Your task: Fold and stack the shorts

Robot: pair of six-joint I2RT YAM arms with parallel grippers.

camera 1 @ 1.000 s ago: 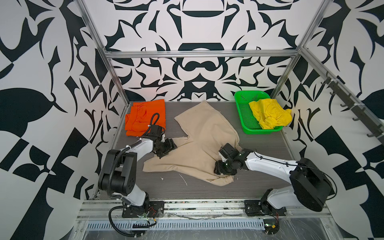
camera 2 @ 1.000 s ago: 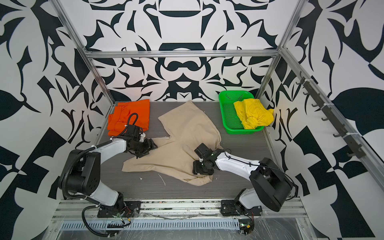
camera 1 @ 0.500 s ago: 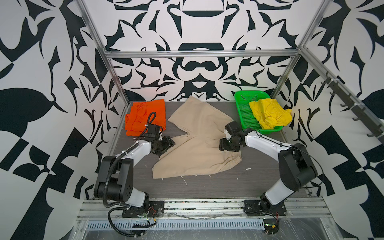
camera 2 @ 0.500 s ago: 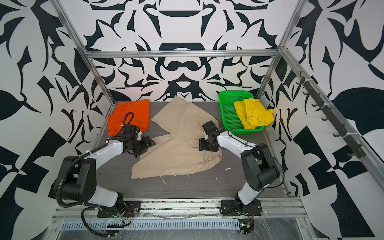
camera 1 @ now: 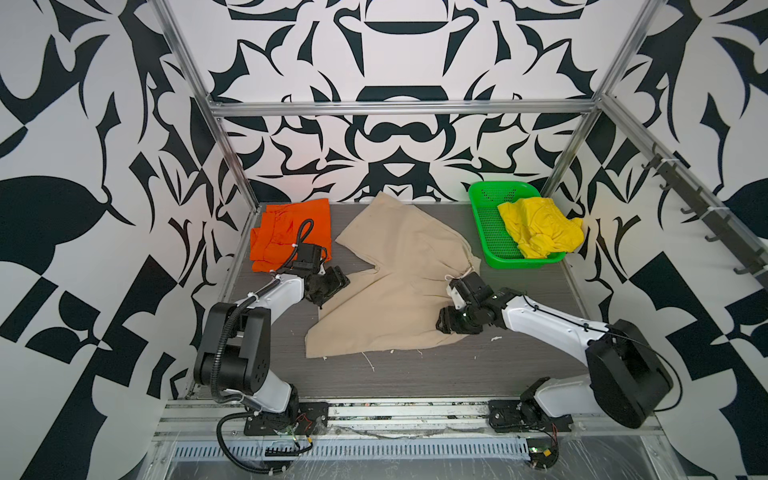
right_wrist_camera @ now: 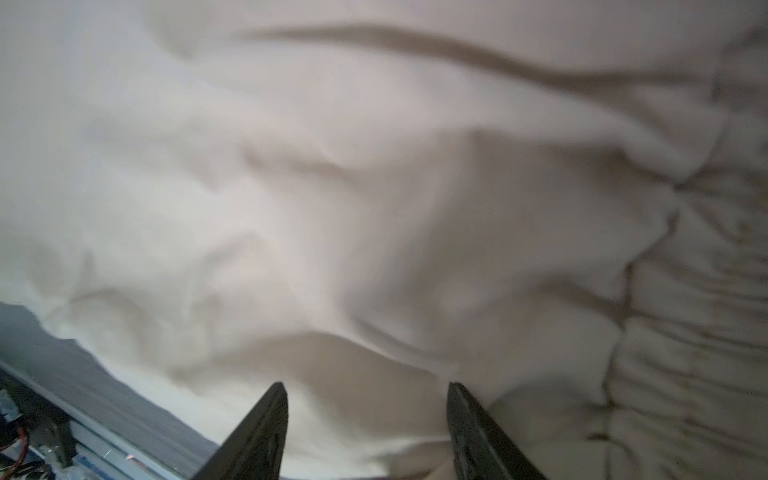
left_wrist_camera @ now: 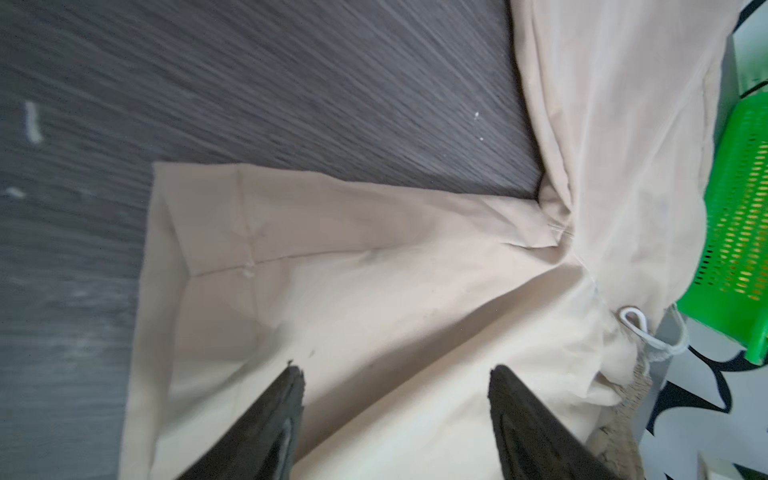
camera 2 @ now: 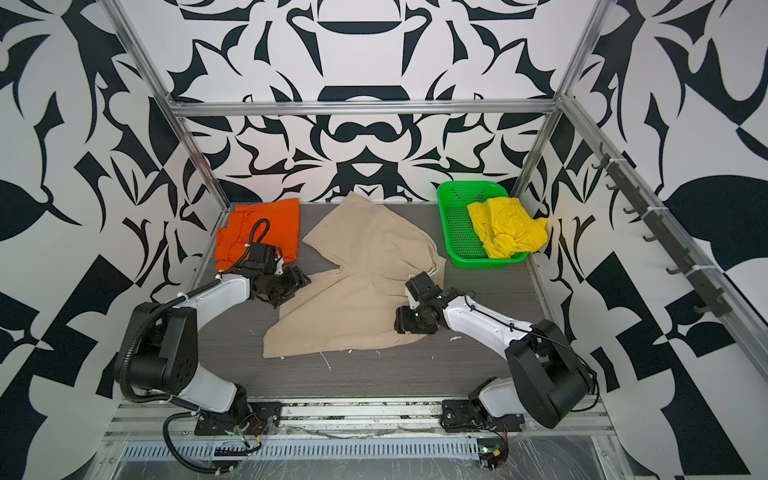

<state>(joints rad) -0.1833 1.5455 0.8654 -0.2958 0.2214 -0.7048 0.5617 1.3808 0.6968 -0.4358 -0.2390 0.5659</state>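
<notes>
Left pincer (left_wrist_camera: 395,370) spread above beige shorts (camera 1: 399,291), right pincer (right_wrist_camera: 366,386) spread too, cloth there blurred

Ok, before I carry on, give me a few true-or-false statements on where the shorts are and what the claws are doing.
1. The yellow shorts lie crumpled in the green basket. True.
2. The orange shorts are stacked on the beige shorts. False: they lie on the table beside them, at the far left.
3. The left claw and the right claw are both open over the beige shorts. True.
4. The beige shorts are folded in half. False: they are spread out, both legs showing.
</notes>
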